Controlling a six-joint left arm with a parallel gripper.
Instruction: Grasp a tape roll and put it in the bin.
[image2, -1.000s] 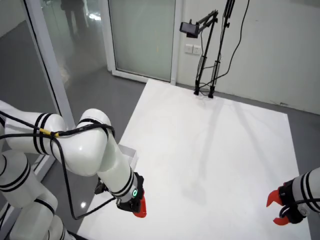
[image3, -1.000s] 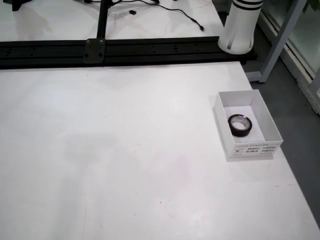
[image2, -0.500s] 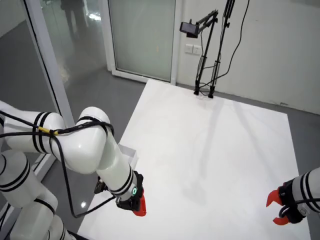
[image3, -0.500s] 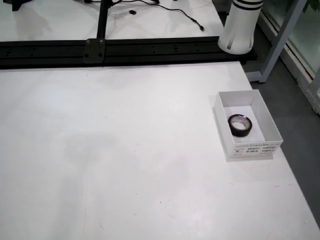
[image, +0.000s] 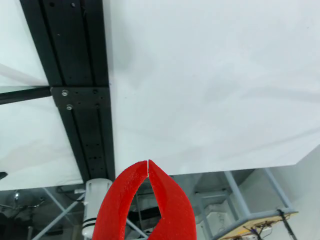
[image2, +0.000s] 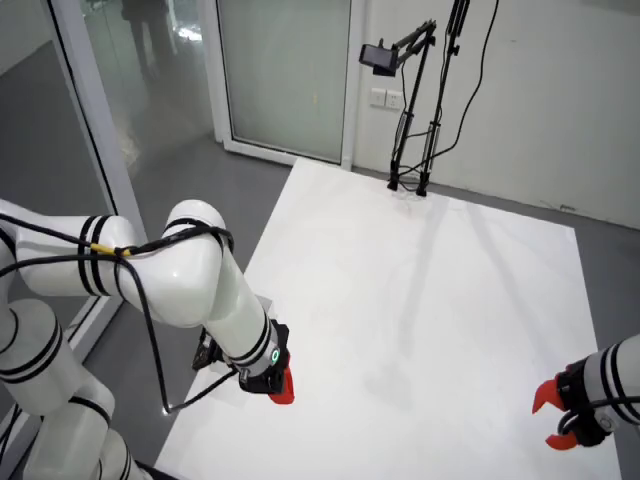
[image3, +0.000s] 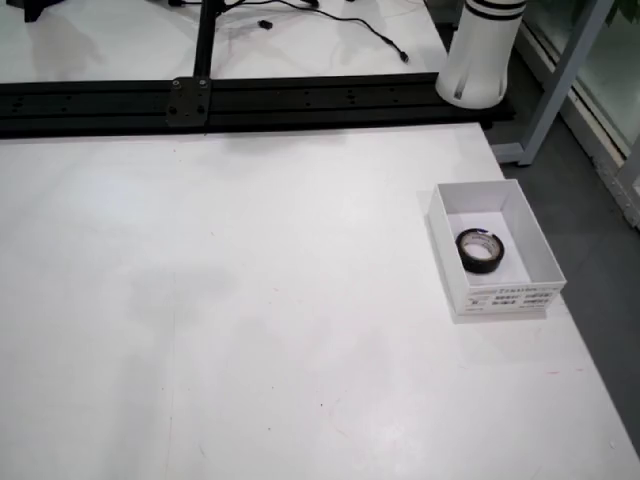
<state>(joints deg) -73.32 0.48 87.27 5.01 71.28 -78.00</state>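
since a second ago my arm has swung up and in over the near-left edge of the table (image2: 420, 300) in the wide room view, so my gripper (image2: 281, 384) now hangs just inside that edge instead of lower down by the corner. nothing has shifted in the fixed view of the tabletop. my red fingers (image: 120, 200) are pressed tip to tip with nothing between them, as the view riding on my gripper shows.

going left to right in the tabletop view: bare white table, then the white bin (image3: 545, 255) near the right edge, with the black tape roll (image3: 480, 251) lying flat inside it. the job looks done, so the risks are small ones. if i sweep low toward that side i could clip the bin's wall and push it off the edge, since it sits close to it. the black rail (image: 82, 100) is another thing to catch on.

a printed label sits on the bin's near wall; its writing is too small to read. no brand shows.
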